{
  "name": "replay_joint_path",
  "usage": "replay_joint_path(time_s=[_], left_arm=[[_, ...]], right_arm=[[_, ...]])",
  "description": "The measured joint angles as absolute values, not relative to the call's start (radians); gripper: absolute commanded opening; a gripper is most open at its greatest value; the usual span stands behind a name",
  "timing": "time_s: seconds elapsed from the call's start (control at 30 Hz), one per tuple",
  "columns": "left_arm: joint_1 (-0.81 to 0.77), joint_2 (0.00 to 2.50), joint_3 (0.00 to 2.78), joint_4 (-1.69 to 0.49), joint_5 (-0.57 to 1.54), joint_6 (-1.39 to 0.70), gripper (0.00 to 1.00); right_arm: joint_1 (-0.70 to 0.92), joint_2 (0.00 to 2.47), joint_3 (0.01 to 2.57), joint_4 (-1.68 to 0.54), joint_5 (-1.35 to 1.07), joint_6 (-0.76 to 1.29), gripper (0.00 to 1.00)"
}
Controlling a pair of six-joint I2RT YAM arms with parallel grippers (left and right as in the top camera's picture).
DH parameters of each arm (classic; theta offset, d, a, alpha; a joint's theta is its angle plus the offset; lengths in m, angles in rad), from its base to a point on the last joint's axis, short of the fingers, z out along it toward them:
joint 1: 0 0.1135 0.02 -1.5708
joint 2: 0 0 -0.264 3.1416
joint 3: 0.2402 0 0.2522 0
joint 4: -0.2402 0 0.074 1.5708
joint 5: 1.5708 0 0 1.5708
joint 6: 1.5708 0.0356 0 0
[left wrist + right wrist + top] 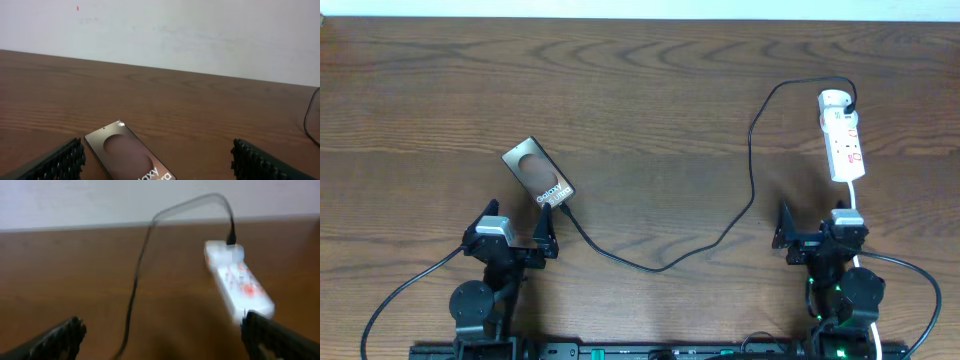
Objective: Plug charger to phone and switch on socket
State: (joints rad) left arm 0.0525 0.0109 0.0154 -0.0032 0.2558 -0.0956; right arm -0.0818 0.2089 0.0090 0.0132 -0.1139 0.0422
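Note:
The phone (538, 173), a brown-grey slab with an oval mark and white lettering, lies tilted left of centre; it also shows in the left wrist view (129, 156). The charger cable (751, 150) runs from the far end of the white socket strip (843, 137) in a long curve to a tip at the phone's near end (563, 209). My left gripper (516, 238) is open and empty just short of the phone (157, 162). My right gripper (817, 238) is open and empty near the strip's near end (160, 337); the strip (239, 282) and cable (136, 275) show blurred.
The socket's white cord (856, 205) runs toward the right arm base. Black robot cables (395, 295) trail at the table's near edge. A pale wall (160, 35) stands behind the table.

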Motion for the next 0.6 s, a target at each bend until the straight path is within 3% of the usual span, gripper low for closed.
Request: replay_joint_path(time_s=[0.6], left_arm=[[0.052, 0.011, 0.016, -0.004, 0.256, -0.096, 0.93]], right_arm=[[-0.061, 0.025, 0.007, -0.063, -0.089, 0.042, 0.99]])
